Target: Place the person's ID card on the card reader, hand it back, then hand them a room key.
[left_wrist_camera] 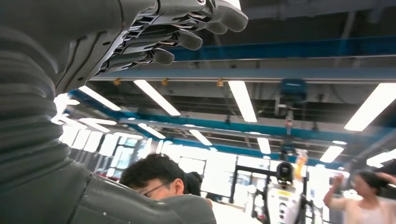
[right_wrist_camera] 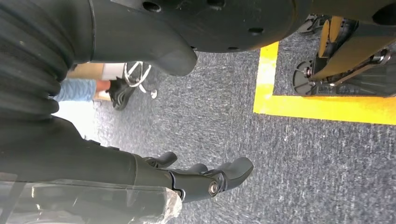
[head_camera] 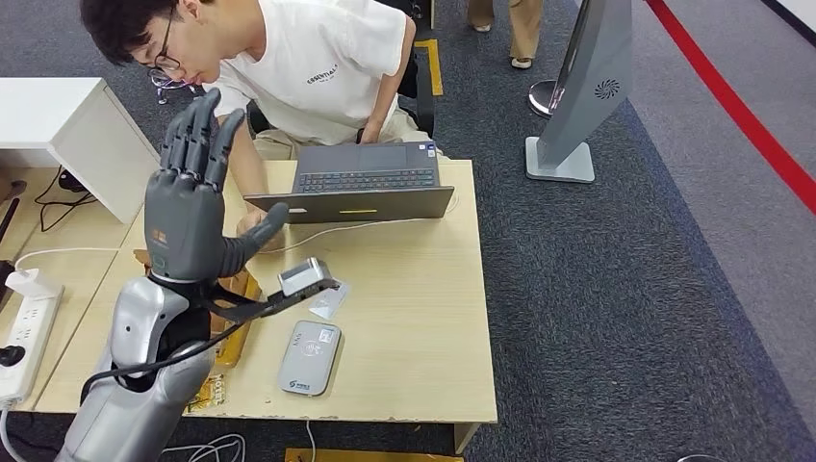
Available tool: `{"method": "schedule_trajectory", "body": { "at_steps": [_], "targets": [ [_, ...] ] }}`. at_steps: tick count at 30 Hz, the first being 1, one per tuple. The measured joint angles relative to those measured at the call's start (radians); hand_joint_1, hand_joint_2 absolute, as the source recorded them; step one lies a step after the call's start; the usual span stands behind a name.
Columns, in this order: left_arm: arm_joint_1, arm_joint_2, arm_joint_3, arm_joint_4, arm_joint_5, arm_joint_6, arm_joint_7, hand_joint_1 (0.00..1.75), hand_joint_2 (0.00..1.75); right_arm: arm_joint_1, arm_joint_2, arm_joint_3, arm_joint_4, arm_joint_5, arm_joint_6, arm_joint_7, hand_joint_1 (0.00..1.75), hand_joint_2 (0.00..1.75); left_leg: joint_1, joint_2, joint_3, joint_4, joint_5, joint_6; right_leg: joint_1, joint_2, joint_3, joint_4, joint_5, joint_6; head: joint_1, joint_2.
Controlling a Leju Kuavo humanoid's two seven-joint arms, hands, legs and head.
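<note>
The card reader, a flat grey-white slab with rounded corners, is lying on the wooden counter near its front edge, with its long axis running away from the robot toward the person and leaning slightly right at the far end. Nothing is resting on its top face. Just beyond it a small translucent card is lying flat on the counter; whether this is the ID card or a room key I cannot tell.

The left robot hand is moving, raised above the counter's left side, palm upright, fingers together and pointing up toward the person, thumb sticking out to the right, holding nothing. That pose is perhaps part of a wave. The person is leaning over an open laptop at the far edge, within reach of the hand.

The right robot hand is hanging by the robot's side over grey carpet, fingers loosely extended and gripping nothing, probably idle.
</note>
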Motion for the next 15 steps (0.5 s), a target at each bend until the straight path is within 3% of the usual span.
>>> {"method": "schedule_trajectory", "body": {
  "at_steps": [6, 11, 15],
  "targets": [
    [0.278, 0.137, -0.036, -0.098, -0.031, 0.128, -0.017, 0.00, 1.75, 0.003, 0.001, -0.020, 0.002, -0.004, -0.010, -0.002, 0.00, 1.75, 0.000, 0.002, 0.000, -0.001, -0.002, -0.001, 0.000, 0.002, -0.001, 0.000, -0.002, 0.000, 0.000, 0.000],
    [0.492, 0.194, -0.037, -0.125, -0.045, 0.285, -0.047, 0.00, 1.75, 0.004, 0.001, -0.020, 0.003, 0.009, -0.009, -0.004, 0.00, 1.75, 0.000, 0.001, 0.000, -0.002, -0.003, -0.001, 0.000, 0.001, -0.001, 0.000, -0.004, 0.000, 0.000, 0.000],
    [0.600, 0.245, -0.037, -0.127, -0.047, 0.357, -0.033, 0.00, 1.75, 0.004, 0.001, -0.020, 0.003, 0.020, -0.009, -0.003, 0.00, 1.75, 0.000, 0.001, 0.000, -0.002, -0.004, -0.001, 0.000, 0.001, -0.001, 0.000, -0.004, 0.000, 0.000, 0.000]
  ]
}}
